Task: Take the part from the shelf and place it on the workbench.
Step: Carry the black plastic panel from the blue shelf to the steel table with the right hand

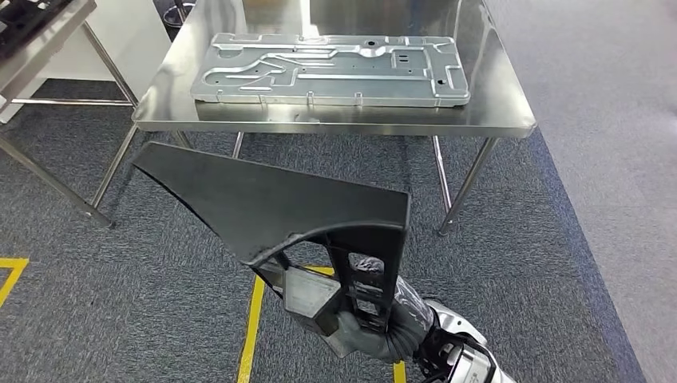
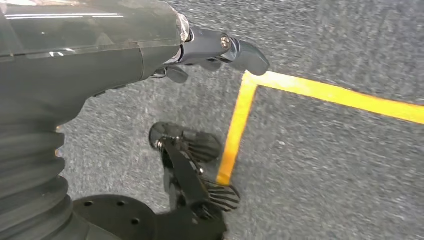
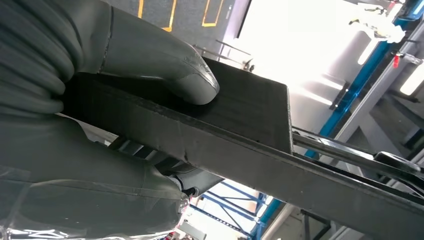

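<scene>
One black part is being gripped at its ribbed end by the right hand, low in the frame and short of the tabletop, presumably for carrying, while the left hand is being hung empty, fingers loosely apart.

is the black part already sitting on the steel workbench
No, the black part is held by the right hand above the carpet, short of the workbench, which carries a metal panel.

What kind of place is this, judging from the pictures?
Probably a factory or workshop floor: a steel workbench bearing a stamped metal panel, yellow floor marking lines on grey carpet, and the right robot hand holding a black part.
</scene>
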